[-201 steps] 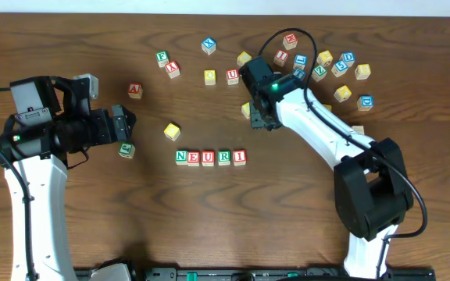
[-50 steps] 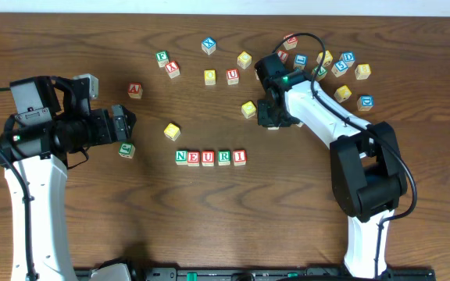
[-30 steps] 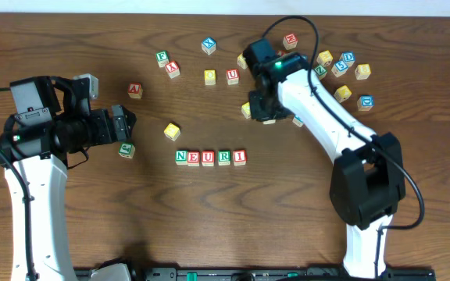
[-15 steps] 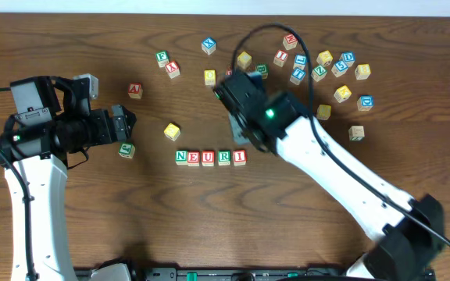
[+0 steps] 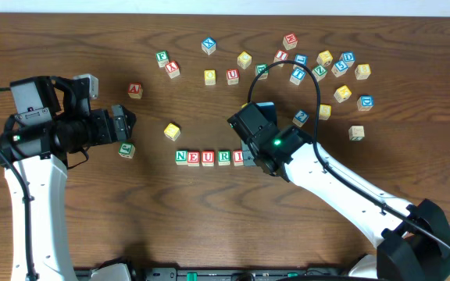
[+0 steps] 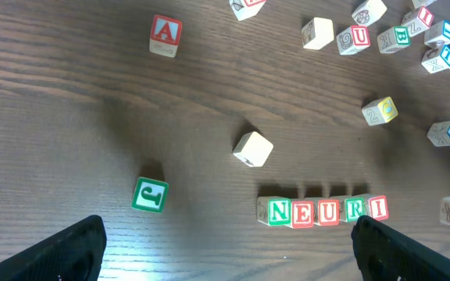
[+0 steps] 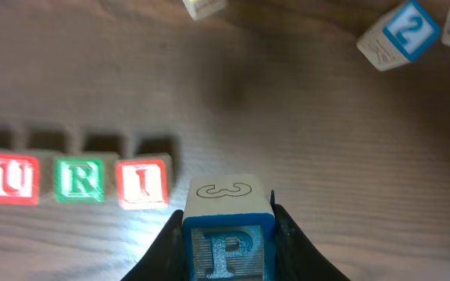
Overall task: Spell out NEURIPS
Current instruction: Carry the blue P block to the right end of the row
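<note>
Five cubes stand in a row reading N, E, U, R, I. The left wrist view shows the row whole. My right gripper is shut on the blue P cube, just right of the red I and a little nearer the camera. The P does not touch the table. From overhead the right wrist hides that cube. A yellow-faced cube lies alone up and left of the row. My left gripper hangs open and empty at the left.
Loose cubes lie along the back: a green E, a red U, and a cluster at the back right. A red A and a green J sit near the left gripper. A blue 2 cube lies beyond the P.
My right arm has swung from the back cluster down to the right end of the row, carrying the P cube. The left arm has not moved.
</note>
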`<action>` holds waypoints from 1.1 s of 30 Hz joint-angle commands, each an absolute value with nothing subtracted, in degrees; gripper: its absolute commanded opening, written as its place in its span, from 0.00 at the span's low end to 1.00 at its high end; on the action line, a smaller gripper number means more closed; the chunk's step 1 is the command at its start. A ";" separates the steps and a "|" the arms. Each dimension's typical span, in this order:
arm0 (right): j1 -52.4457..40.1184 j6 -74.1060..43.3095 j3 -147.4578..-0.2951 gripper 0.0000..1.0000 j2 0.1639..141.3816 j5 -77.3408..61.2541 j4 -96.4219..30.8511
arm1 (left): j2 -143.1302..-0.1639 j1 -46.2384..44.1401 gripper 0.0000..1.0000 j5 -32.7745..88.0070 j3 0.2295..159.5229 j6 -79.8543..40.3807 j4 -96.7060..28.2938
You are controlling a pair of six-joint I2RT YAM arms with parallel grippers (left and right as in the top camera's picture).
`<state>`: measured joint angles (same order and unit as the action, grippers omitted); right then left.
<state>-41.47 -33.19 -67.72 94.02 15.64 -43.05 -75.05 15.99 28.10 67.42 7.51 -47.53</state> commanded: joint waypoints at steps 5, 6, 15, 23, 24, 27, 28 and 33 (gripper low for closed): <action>-41.41 -35.16 -67.33 0.12 93.06 15.70 -41.41 | -74.81 16.21 0.99 27.79 68.58 7.22 -47.53; -41.17 -35.38 -67.33 0.13 93.41 15.70 -41.43 | -74.81 16.21 0.99 27.79 68.58 7.22 -47.53; -38.54 -36.38 -67.33 0.08 99.20 13.15 -41.10 | -74.81 16.21 0.99 27.79 68.58 7.22 -47.55; -38.50 -37.26 -67.33 0.10 101.38 12.93 -40.47 | -74.81 16.21 0.99 27.79 68.58 7.22 -47.55; -38.50 -37.28 -67.33 0.11 101.38 12.91 -40.42 | -74.81 16.21 0.99 27.79 68.58 7.22 -47.55; -38.48 -37.71 -67.33 0.11 101.41 12.91 -40.42 | -74.81 16.21 0.99 27.79 68.58 7.22 -47.55; -38.48 -37.71 -67.33 0.11 101.41 12.91 -40.42 | -74.81 16.21 0.99 27.79 68.58 7.22 -47.53; -38.50 -38.17 -67.33 0.11 102.10 12.43 -40.40 | -74.81 16.21 0.99 27.79 68.58 7.22 -47.55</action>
<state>-38.74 -36.88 -67.66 101.41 12.38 -40.56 -75.05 15.99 28.10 67.42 7.51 -47.55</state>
